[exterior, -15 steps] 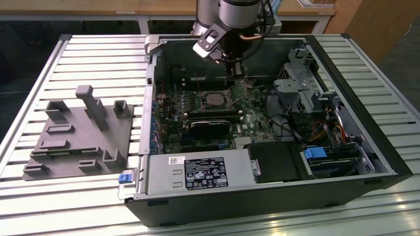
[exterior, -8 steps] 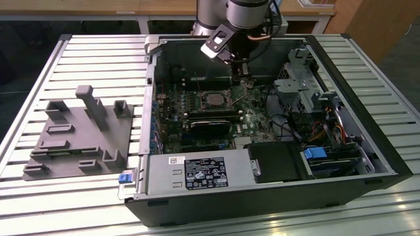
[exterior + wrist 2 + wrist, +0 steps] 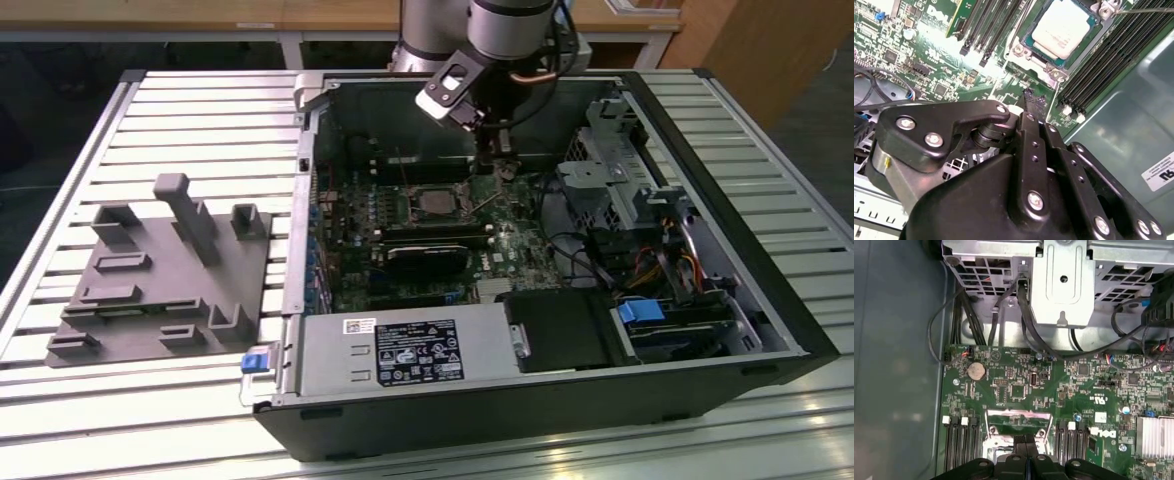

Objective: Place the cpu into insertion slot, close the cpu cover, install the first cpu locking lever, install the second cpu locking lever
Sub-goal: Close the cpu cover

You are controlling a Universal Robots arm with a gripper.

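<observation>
In the exterior view, the grey metal arm (image 3: pixel 501 25) hangs from the upper middle into the open black steel computer case (image 3: pixel 747 290). Its black claw (image 3: pixel 502 160) points down over the green circuit board (image 3: pixel 514 235), just to the exterior view's right of the small dark square insertion slot (image 3: pixel 434 204).

In the second wrist view, the flat square cpu (image 3: pixel 1063 27), matte silver-grey, lies face-up in that slot, square to its rim. It is just beyond the pressed-together, empty fingertips (image 3: pixel 1030 102).

In the first wrist view, the thin shiny cpu cover (image 3: pixel 1018 415) sits between ribbed black memory slots (image 3: pixel 961 440).
</observation>
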